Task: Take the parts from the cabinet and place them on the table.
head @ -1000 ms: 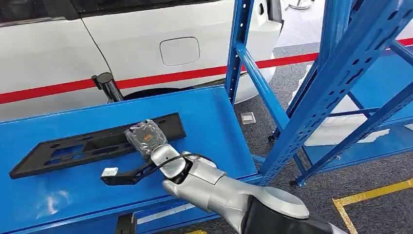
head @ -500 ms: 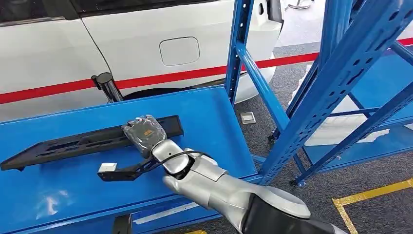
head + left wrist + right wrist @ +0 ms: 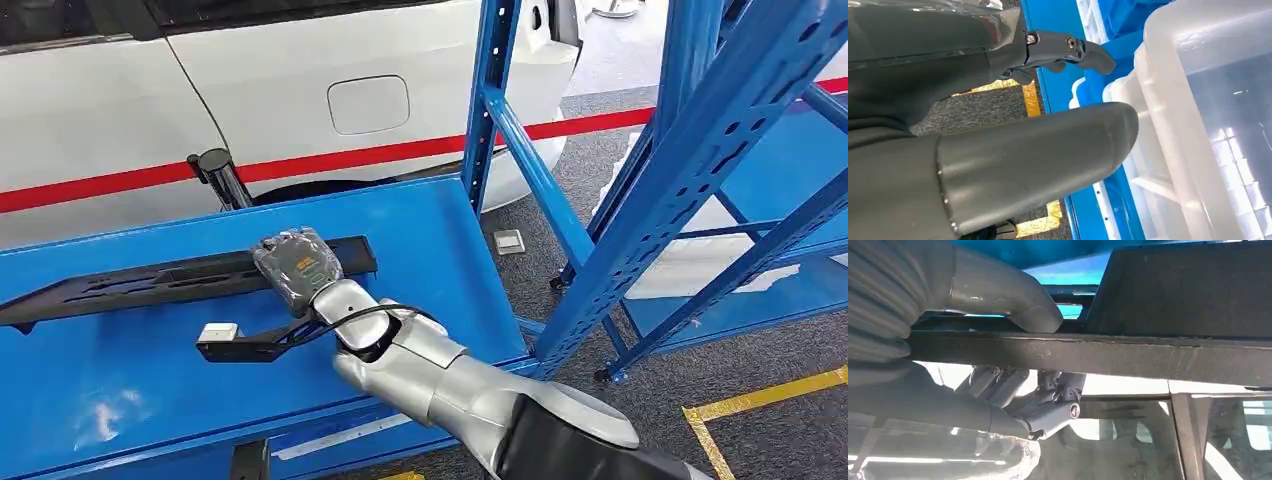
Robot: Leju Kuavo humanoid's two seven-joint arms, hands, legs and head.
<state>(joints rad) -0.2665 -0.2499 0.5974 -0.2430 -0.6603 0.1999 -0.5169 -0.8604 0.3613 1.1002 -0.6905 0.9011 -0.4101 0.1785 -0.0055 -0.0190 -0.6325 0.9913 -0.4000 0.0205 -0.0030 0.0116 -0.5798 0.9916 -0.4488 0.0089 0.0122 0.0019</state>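
Now your right hand (image 3: 296,270) has its fingers and thumb clamped on the long black plastic panel (image 3: 150,282), tilted above the blue cabinet shelf (image 3: 420,240); next, lift clear toward the table.

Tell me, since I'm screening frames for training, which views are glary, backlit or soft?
Head view: evenly lit and sharp, with a pale glare patch on the glossy blue metal shelf. Right wrist view: the long black plastic panel and right hand are dark against bright windows. Left wrist view: the close left hand looks soft, with sheen on the clear plastic bin.
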